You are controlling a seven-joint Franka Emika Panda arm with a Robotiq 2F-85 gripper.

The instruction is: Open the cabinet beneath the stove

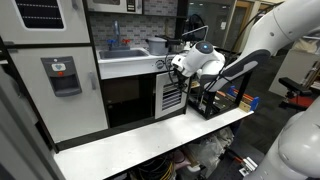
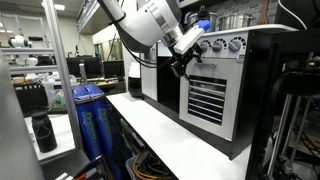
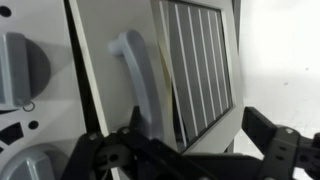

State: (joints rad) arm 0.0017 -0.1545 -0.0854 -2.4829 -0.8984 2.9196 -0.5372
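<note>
The cabinet (image 1: pixel 172 96) is the small white-framed door with horizontal slats, under the stove's strip of silver knobs (image 2: pixel 226 45). It also shows in an exterior view (image 2: pixel 210 100). My gripper (image 1: pixel 186 68) (image 2: pixel 184 56) hovers at the door's upper edge, just below the knobs. In the wrist view the slatted window (image 3: pixel 195 60) and the grey door handle (image 3: pixel 135 80) fill the picture. My gripper (image 3: pixel 190 150) is open, its dark fingers spread either side of the door's corner, close to the handle but not closed on it. I cannot tell whether the door is ajar.
A wider dark compartment (image 1: pixel 125 100) lies beside the cabinet, then a tall white door with a grey dispenser (image 1: pixel 60 75). The sink with faucet (image 1: pixel 125 48) is above. The toy kitchen stands on a white table (image 1: pixel 150 138). A black rack (image 1: pixel 222 98) stands beyond the cabinet.
</note>
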